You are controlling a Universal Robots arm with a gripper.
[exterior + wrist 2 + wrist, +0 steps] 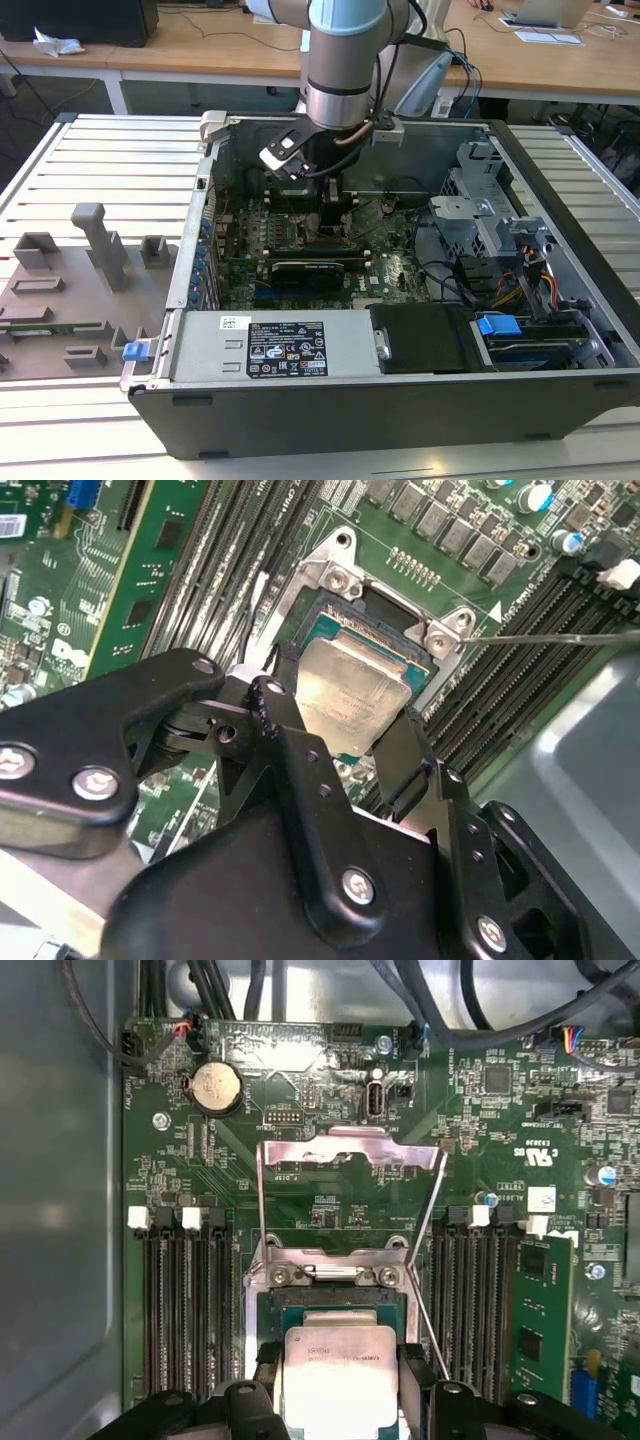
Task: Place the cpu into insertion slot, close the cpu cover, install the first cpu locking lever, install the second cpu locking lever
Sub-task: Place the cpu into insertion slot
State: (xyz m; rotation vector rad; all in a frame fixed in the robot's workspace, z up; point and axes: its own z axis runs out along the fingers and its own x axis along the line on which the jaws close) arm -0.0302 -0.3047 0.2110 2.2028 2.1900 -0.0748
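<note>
The cpu, a pale silver square chip, sits between my two black fingers in both wrist views. My gripper is shut on the cpu, just over the dark, metal-rimmed insertion slot. The slot is partly hidden by the chip. The cpu cover is swung open, away from the slot. Thin wire locking levers stand raised on either side of it. In the exterior view my gripper is down inside the open computer case, over the green motherboard.
Black memory slots flank the socket on both sides. A coin battery and cables lie beyond the cover. A black card, the power supply and a drive cage crowd the case. A grey fixture plate lies outside it.
</note>
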